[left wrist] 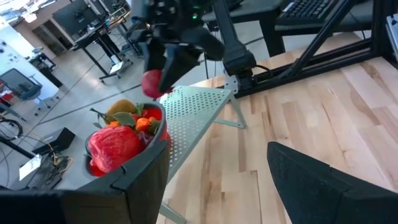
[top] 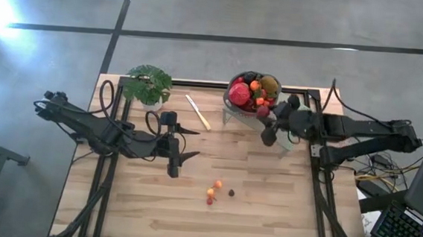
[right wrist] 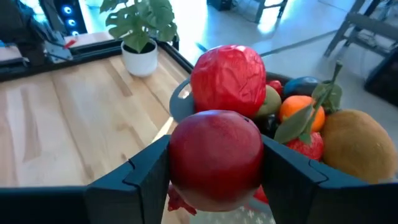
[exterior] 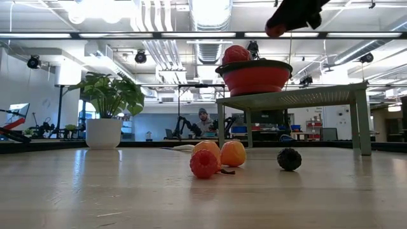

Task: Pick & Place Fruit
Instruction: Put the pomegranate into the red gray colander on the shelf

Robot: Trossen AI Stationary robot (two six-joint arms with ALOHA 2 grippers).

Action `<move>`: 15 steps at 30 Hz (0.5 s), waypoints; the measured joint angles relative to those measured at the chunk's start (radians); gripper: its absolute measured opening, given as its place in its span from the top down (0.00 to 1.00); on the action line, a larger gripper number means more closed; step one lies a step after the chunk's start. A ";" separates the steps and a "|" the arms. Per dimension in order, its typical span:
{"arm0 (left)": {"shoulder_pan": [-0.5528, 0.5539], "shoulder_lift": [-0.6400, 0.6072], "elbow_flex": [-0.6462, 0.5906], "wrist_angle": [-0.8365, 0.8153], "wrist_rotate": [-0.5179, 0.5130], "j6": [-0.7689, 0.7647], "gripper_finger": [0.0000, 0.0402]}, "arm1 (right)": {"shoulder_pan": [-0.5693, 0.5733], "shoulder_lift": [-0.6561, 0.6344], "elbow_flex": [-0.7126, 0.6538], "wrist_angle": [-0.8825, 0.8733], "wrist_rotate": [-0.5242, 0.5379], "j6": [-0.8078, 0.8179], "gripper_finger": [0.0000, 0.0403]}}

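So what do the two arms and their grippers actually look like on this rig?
Both arms are dark, near-black, built of slim jointed segments. The left arm trails looping black cables near its base; the right arm also carries a black cable along it. The left gripper ends in two thin, pointed dark fingers. The right gripper has broad, blocky dark fingers with angular faceted faces. No markings are legible.

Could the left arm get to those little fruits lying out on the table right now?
Probably yes: the left gripper hangs open above bare wood, and nothing stands between it and the small fruits nearby.
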 joint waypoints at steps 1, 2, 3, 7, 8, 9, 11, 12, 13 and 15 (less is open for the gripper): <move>0.000 0.000 0.000 0.000 0.000 -0.007 0.32 | -0.027 0.000 0.000 0.012 -0.029 -0.010 0.49; 0.000 0.000 0.000 0.000 0.000 -0.015 0.32 | -0.052 0.003 0.000 0.023 -0.055 -0.015 0.49; 0.000 0.000 0.000 0.000 0.000 -0.023 0.32 | -0.073 0.007 0.000 0.033 -0.075 -0.019 0.50; 0.000 0.000 0.000 0.000 0.000 -0.028 0.32 | -0.138 0.031 -0.001 0.050 -0.131 -0.038 0.51; 0.000 0.000 0.000 0.000 0.000 -0.028 0.32 | -0.149 0.036 -0.001 0.056 -0.146 -0.044 0.51; 0.000 0.000 0.000 0.000 0.000 -0.027 0.32 | -0.160 0.041 -0.001 0.058 -0.159 -0.047 0.51; 0.000 0.000 0.000 0.000 0.000 -0.027 0.32 | -0.179 0.049 -0.001 0.061 -0.168 -0.051 0.50; 0.000 0.000 0.000 0.000 0.000 -0.027 0.32 | -0.188 0.053 -0.001 0.061 -0.168 -0.054 0.49; 0.000 0.000 0.000 0.001 0.000 -0.027 0.32 | -0.198 0.057 -0.001 0.062 -0.174 -0.059 0.49; 0.000 0.000 0.000 0.006 0.000 -0.027 0.32 | -0.220 0.063 -0.001 0.062 -0.198 -0.065 0.49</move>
